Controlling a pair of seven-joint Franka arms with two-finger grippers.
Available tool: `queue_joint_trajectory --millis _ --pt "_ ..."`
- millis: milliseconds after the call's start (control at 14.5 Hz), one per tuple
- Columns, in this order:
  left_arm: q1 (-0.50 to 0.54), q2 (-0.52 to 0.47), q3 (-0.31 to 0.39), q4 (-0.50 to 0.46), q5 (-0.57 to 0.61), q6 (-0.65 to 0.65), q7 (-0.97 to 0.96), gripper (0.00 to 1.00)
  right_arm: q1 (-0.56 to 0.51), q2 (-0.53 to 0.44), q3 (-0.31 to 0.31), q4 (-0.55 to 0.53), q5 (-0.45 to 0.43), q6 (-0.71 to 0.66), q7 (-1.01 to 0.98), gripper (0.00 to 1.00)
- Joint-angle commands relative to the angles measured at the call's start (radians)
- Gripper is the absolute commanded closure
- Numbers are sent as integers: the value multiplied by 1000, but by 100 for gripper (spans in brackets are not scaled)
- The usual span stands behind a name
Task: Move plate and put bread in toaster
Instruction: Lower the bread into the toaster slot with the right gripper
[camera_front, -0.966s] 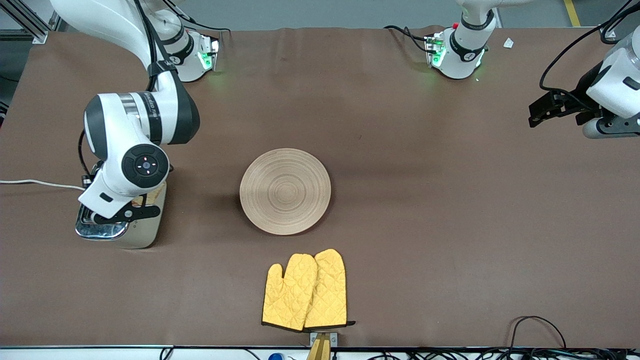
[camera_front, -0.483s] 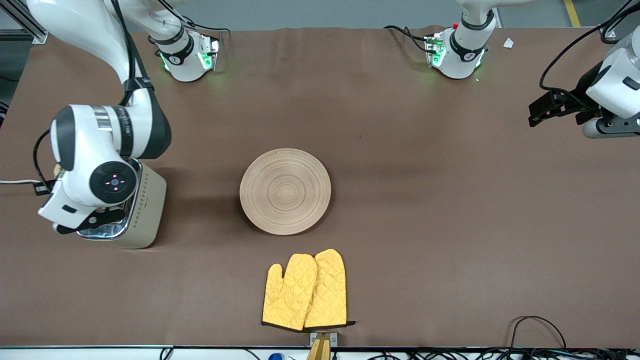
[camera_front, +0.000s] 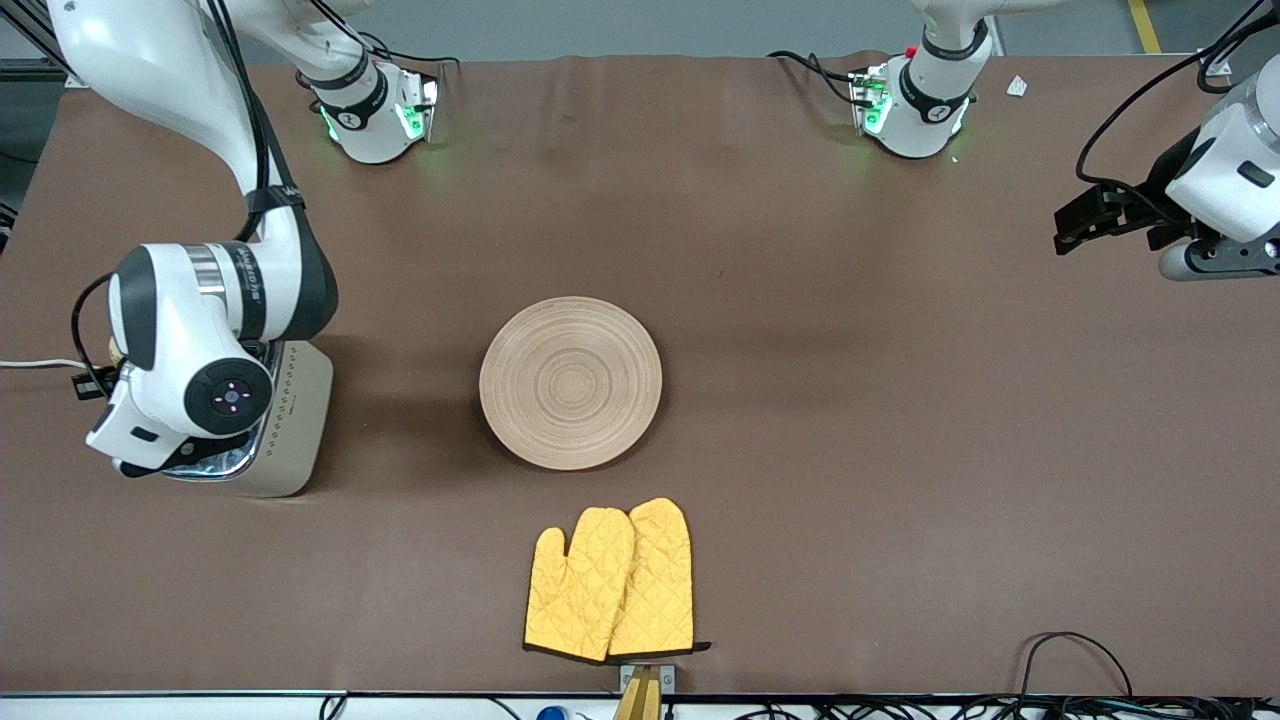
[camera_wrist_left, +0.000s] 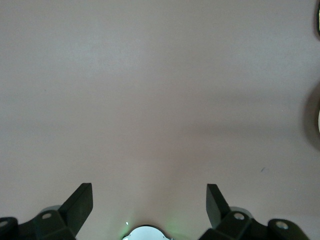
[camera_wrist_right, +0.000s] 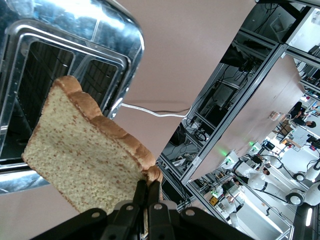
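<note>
Nearest the front camera lie two yellow oven mitts, side by side and overlapping, at the table's edge; one black cable loops on the cloth toward the left arm's end; farther in, the single plate sits flat at the middle of the brown table, bare and well apart from everything else.

Toward the right arm's end stands the one toaster; from the front its chrome top is mostly hidden under the right arm's wrist, only the beige side with its diamond pattern showing, and its white cord runs off the picture's edge; the right gripper cannot be made out from the front, but its wrist view shows the fingers pinched tight on a corner of the one slice of bread, tilted in the air over the toaster's two slots, not yet in either.

The left gripper waits over bare table at the left arm's end, fingers spread wide, holding nothing; in the front view it is partly cut off by the picture's edge.
</note>
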Motion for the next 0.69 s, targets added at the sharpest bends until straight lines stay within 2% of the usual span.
queue_joint_trajectory --millis 0,621 --pt "1 4 -1 0 17 -10 5 0 -3 7 14 -15 -25 -7 40 99" --pt "2 5 0 -1 17 -10 9 0 -1 98 17 -19 25 -2 182 98"
